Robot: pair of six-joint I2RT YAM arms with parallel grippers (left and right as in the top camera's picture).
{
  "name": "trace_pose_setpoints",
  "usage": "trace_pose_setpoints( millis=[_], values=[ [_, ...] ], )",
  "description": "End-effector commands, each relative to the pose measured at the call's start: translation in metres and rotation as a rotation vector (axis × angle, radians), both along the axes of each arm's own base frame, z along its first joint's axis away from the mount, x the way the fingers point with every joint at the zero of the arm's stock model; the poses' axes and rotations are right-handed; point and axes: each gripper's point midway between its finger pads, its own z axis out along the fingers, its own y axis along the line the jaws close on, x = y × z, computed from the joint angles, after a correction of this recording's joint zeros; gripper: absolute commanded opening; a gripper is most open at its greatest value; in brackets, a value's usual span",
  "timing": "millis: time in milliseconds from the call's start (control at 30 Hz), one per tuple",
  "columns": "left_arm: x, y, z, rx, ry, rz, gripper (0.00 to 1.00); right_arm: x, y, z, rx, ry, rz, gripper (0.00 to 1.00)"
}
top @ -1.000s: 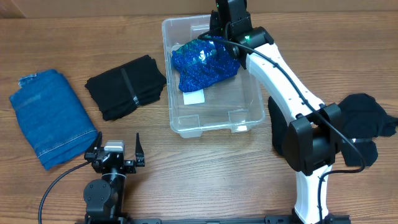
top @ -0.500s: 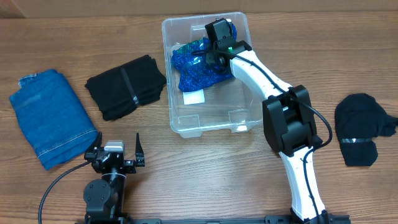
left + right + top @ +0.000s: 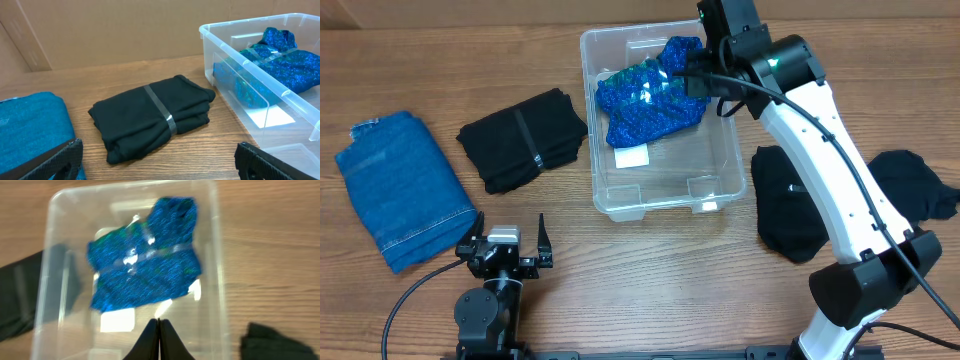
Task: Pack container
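Observation:
The clear container (image 3: pixel 720 190) stands at mid-table. A sparkly blue folded garment (image 3: pixel 645 105) with a clear band lies in its far half, above a white label (image 3: pixel 632 156). My right gripper (image 3: pixel 692 76) is shut and empty, held above the container's far right part. In the right wrist view its closed fingers (image 3: pixel 159 323) hang over the bin (image 3: pixel 217 270), below the blue garment (image 3: pixel 145 270). My left gripper (image 3: pixel 506 246) is open and empty at the table's front. In its wrist view the fingers (image 3: pixel 157 160) frame a black garment (image 3: pixel 150 115).
A black banded folded garment (image 3: pixel 525 140) lies left of the container, and a folded blue denim piece (image 3: pixel 400 185) lies at far left. Two black garments (image 3: pixel 790 205) (image 3: pixel 910 190) lie right of the container. The container (image 3: pixel 240 57) shows in the left wrist view.
My right arm has lifted up and back from the blue garment, which stays in the container. The left arm has not moved.

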Motion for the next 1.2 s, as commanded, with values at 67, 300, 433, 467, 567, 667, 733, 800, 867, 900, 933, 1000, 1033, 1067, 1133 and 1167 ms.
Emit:
trace_pose_setpoints(
  millis=[67,300,433,467,567,667,733,800,867,900,933,1000,1033,1067,1133,1167],
  values=[
    [0.000,0.000,-0.001,0.024,0.001,0.001,1.00,-0.050,0.030,-0.068,0.076,0.313,0.127,0.04],
    [0.000,0.000,-0.001,0.024,0.001,0.001,1.00,-0.079,0.059,-0.104,0.084,0.404,0.089,0.04],
    [0.000,0.000,-0.001,0.024,0.001,0.001,1.00,-0.104,0.098,-0.110,0.075,0.405,0.156,0.04],
    [0.000,0.000,-0.001,0.024,0.001,0.001,1.00,-0.109,0.107,-0.111,0.068,0.393,0.180,0.04],
    [0.000,0.000,-0.001,0.024,0.001,0.001,1.00,-0.121,0.114,-0.115,0.008,0.372,0.136,0.04],
    [0.000,0.000,-0.001,0.024,0.001,0.001,1.00,-0.128,0.124,-0.115,0.005,0.362,0.135,0.04],
    [0.000,0.000,-0.001,0.024,0.001,0.001,1.00,-0.133,0.133,-0.114,0.019,0.364,0.150,0.04],
    [0.000,0.000,-0.001,0.024,0.001,0.001,1.00,-0.141,0.141,-0.114,0.019,0.364,0.166,0.04],
    [0.000,0.000,-0.001,0.024,0.001,0.001,1.00,-0.147,0.148,-0.113,0.020,0.358,0.187,0.04],
    [0.000,0.000,-0.001,0.024,0.001,0.001,1.00,-0.149,0.151,-0.113,0.017,0.354,0.194,0.04],
    [0.000,0.000,-0.001,0.024,0.001,0.001,1.00,-0.151,0.153,-0.113,0.005,0.344,0.199,0.04],
    [0.000,0.000,-0.001,0.024,0.001,0.001,1.00,-0.151,0.153,-0.114,-0.019,0.322,0.195,0.04],
    [0.000,0.000,-0.001,0.024,0.001,0.001,1.00,-0.151,0.153,-0.115,-0.026,0.316,0.185,0.04],
    [0.000,0.000,-0.001,0.024,0.001,0.001,1.00,-0.151,0.153,-0.115,-0.024,0.318,0.174,0.04],
    [0.000,0.000,-0.001,0.024,0.001,0.001,1.00,-0.152,0.154,-0.115,-0.023,0.317,0.173,0.04],
    [0.000,0.000,-0.001,0.024,0.001,0.001,1.00,-0.152,0.154,-0.115,-0.023,0.318,0.173,0.04]
  ],
)
